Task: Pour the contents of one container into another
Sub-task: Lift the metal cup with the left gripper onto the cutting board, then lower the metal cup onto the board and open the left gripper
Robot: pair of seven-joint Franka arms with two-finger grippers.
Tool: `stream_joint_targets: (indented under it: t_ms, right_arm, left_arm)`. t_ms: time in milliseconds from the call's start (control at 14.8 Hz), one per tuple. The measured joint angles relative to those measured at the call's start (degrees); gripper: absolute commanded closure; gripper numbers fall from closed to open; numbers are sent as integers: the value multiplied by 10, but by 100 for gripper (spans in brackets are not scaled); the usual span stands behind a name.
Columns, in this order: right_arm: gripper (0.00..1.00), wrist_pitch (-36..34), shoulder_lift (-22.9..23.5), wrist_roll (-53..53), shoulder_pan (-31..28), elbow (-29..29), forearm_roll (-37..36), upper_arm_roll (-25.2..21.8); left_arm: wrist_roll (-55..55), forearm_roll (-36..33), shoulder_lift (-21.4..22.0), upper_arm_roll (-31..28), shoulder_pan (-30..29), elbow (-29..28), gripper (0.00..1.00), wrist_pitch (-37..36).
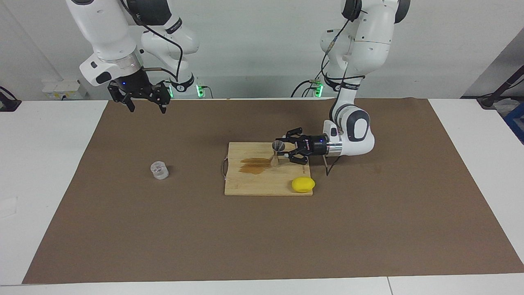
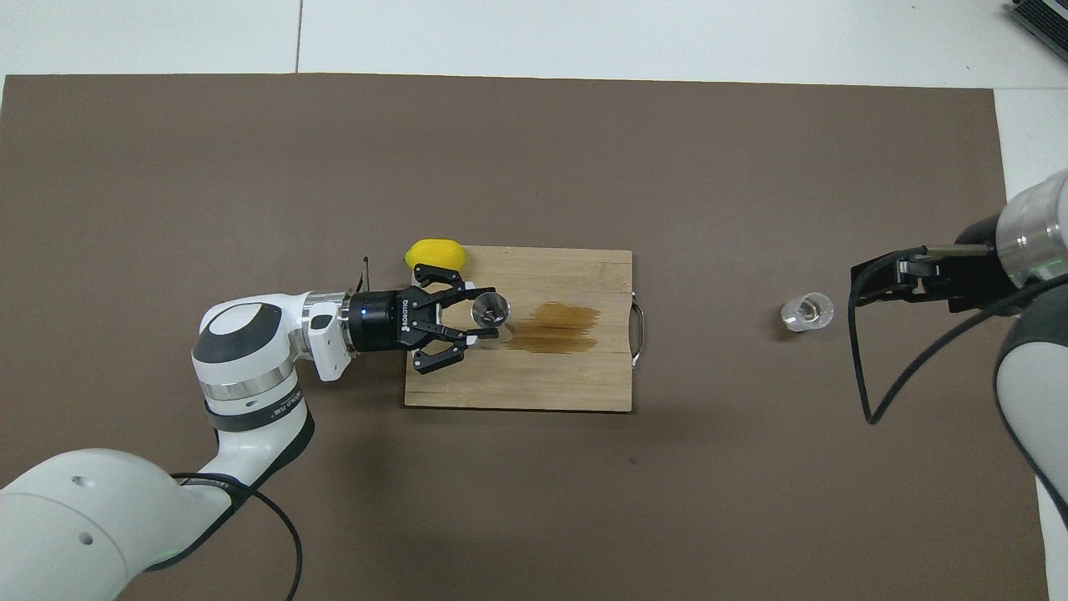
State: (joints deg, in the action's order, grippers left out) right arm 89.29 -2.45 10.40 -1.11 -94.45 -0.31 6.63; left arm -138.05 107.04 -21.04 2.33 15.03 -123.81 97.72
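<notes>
The clear cup (image 1: 159, 170) stands upright on the brown mat toward the right arm's end; it also shows in the overhead view (image 2: 807, 311). The steel jigger (image 1: 278, 153) is held upright above the wooden cutting board (image 1: 266, 186), also seen from overhead (image 2: 491, 310). My left gripper (image 1: 281, 148) lies low and level over the board, holding the jigger, one finger on each side of its upper cone (image 2: 477, 313). My right gripper (image 1: 147, 107) hangs open and empty, high over the mat's edge by the robots, and waits (image 2: 859, 285).
A brown spill (image 1: 256, 165) stains the board. A yellow lemon (image 1: 303, 184) lies at the board's corner toward the left arm's end. The board has a wire handle (image 1: 223, 167) on the cup's side.
</notes>
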Motion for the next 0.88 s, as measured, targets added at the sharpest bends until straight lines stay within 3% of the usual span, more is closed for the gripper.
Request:
stream_joint_targets:
  t_ms: [405, 877]
  right_arm:
    - [0, 0, 0, 0, 0, 0, 0, 0]
    - [0, 0, 0, 0, 0, 0, 0, 0]
  left_arm:
    - [-63, 73, 0, 0, 62, -1, 75, 67]
    - [-139, 112, 0, -1, 90, -3, 73, 111]
